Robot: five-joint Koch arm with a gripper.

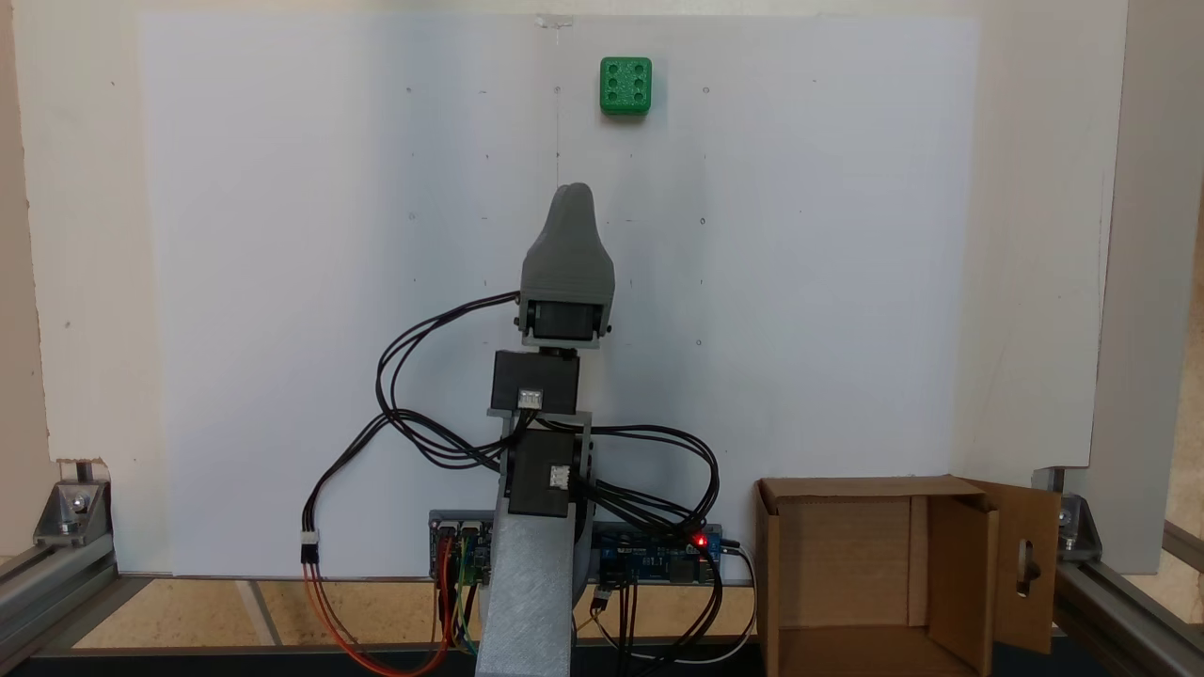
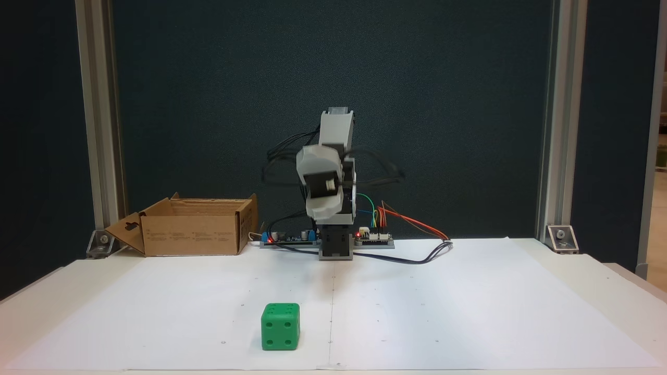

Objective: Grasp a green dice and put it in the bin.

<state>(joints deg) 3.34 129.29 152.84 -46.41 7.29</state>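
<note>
On the desk (image 2: 521, 291), the green dice (image 2: 280, 326) sits far from the bin (image 2: 195, 227); whether the pincer (image 1: 572, 202) is clenched cannot be told.

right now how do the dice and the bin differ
The dice is bright green plastic; the bin is brown cardboard. The dice is far smaller. The dice is a closed cube with pips, six facing up; the bin is open-topped with flaps. Both rest on the table, apart from the gripper.
</note>
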